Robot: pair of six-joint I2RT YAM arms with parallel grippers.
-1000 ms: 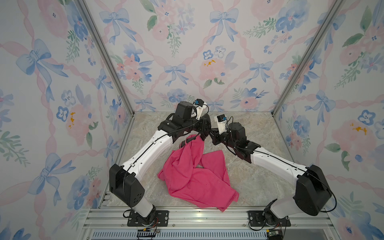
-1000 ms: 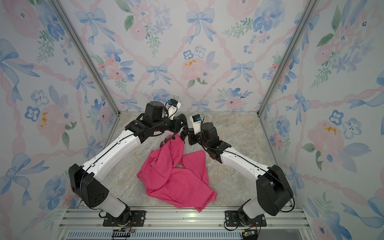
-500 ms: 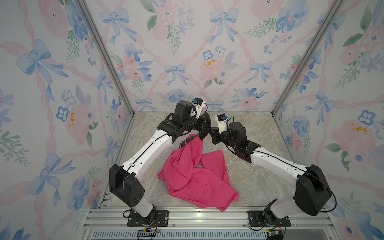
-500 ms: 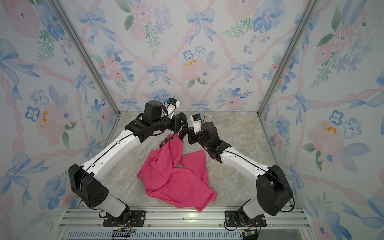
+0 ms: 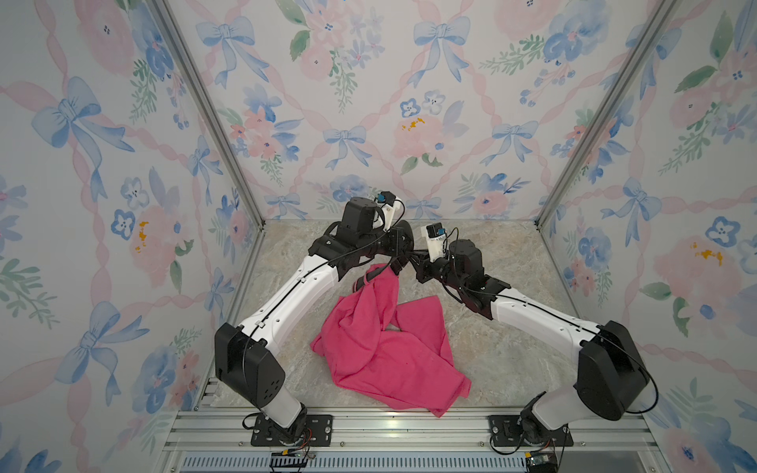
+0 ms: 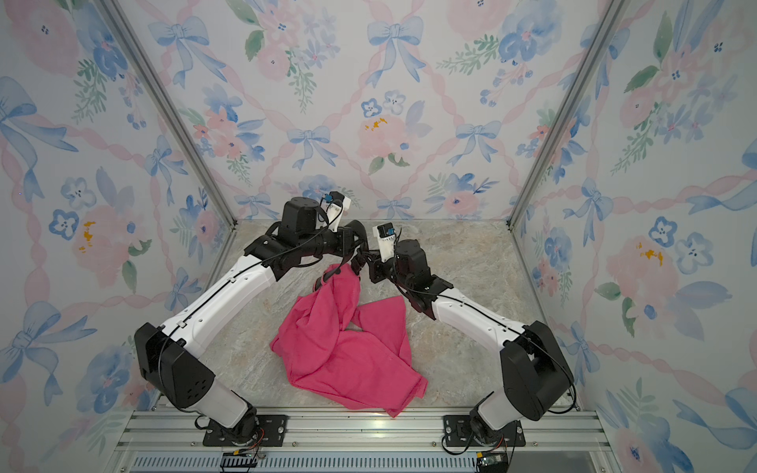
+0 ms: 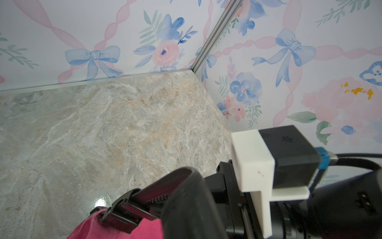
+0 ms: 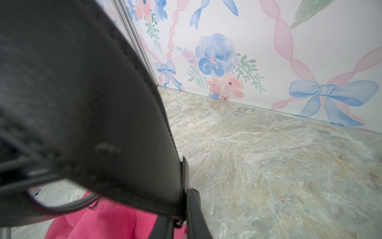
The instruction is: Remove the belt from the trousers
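Little shifts since a second ago: left claw (image 5: 395, 268) pinches the belt (image 5: 381, 348) aloft; right claw (image 5: 411, 262), just beside it, seemingly grips the belt (image 8: 93, 103), not yet free.

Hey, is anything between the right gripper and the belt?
Nothing visible. The belt lies against the fingers of the right gripper, and the left gripper pinches it.

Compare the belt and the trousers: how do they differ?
The belt is black, the trousers hot pink. The belt is a narrow, stiffly curving strap; the trousers are wide, crumpled cloth. The belt is raised; the trousers mostly lie on the table. Both meet at the raised waist.
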